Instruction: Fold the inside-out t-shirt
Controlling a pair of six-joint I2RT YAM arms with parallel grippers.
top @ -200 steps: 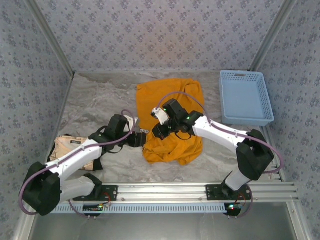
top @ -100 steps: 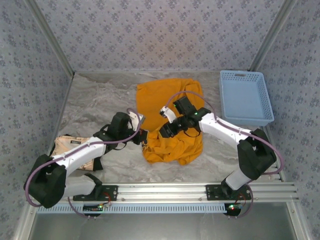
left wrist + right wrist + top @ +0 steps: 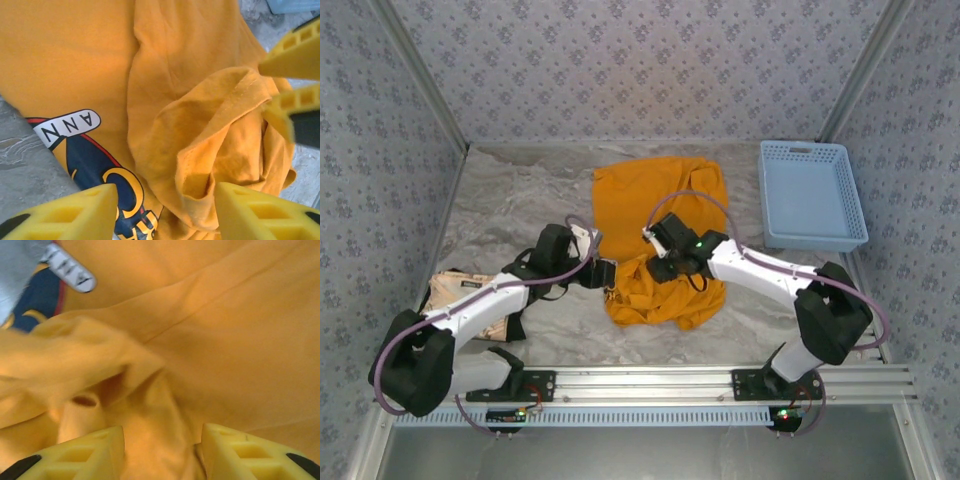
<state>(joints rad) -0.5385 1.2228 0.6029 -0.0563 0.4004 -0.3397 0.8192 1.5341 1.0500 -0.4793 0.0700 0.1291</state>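
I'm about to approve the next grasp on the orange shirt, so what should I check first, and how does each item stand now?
1. Left claw open: ok, jaws spread wide over a bunched fold.
2. Right claw open: ok, cloth below, nothing clamped.
3. T-shirt lying flat: not ok, its near half is crumpled.
4. Single layer under each claw: not ok under the left, where the cloth is folded; under the right, cannot tell.
5. Blue basket apart from the shirt: ok.
6. Beige cloth apart from the shirt: ok, off to the left.

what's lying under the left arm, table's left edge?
A beige cloth with dark markings, on the table. The left arm crosses over it, hiding its middle and full outline.
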